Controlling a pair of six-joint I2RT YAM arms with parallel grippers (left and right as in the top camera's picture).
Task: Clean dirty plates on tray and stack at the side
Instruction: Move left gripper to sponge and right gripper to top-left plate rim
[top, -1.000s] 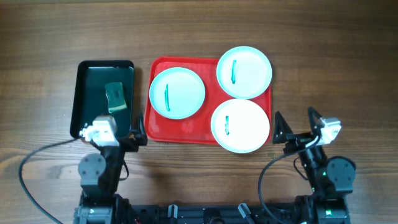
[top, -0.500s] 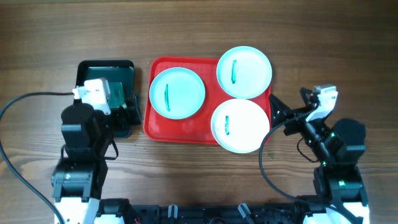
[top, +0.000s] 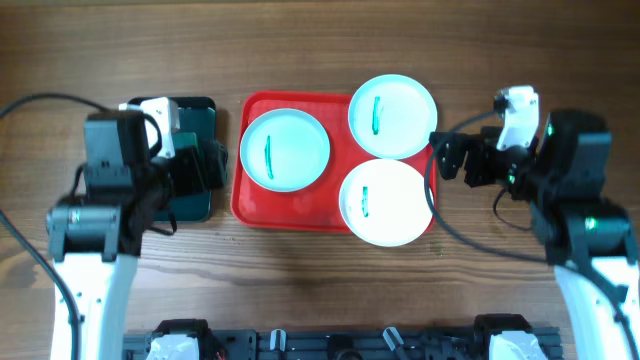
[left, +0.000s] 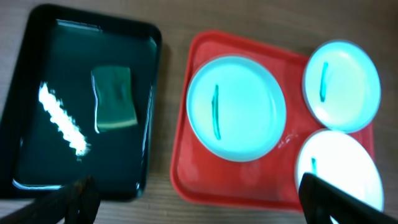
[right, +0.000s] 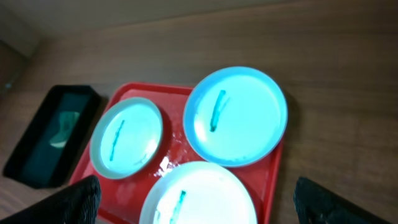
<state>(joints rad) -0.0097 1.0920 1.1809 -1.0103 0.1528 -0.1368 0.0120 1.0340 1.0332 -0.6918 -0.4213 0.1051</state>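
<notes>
The red tray (top: 290, 205) lies mid-table with three dirty plates on it. One plate (top: 285, 150) is on the left, one (top: 393, 115) at the far right overhanging the rim, one (top: 387, 202) at the near right. Each has a green smear. My left gripper (top: 208, 166) is open and empty, over the dark tray left of the red tray. My right gripper (top: 447, 157) is open and empty, just off the red tray's right edge. The left wrist view shows the red tray (left: 186, 180) between open jaws (left: 199, 205). The right wrist view shows the near plate (right: 199, 186) between open jaws (right: 199, 205).
A dark green-black tray (top: 195, 107) lies left of the red tray, partly under my left arm. A green sponge (left: 114, 98) lies in it, seen in the left wrist view. Bare wooden table (top: 520, 60) surrounds both trays.
Both arms have lifted away from the table's front edge and moved farther in. The left gripper is now over the dark tray and the right gripper beside the red tray's right edge.
</notes>
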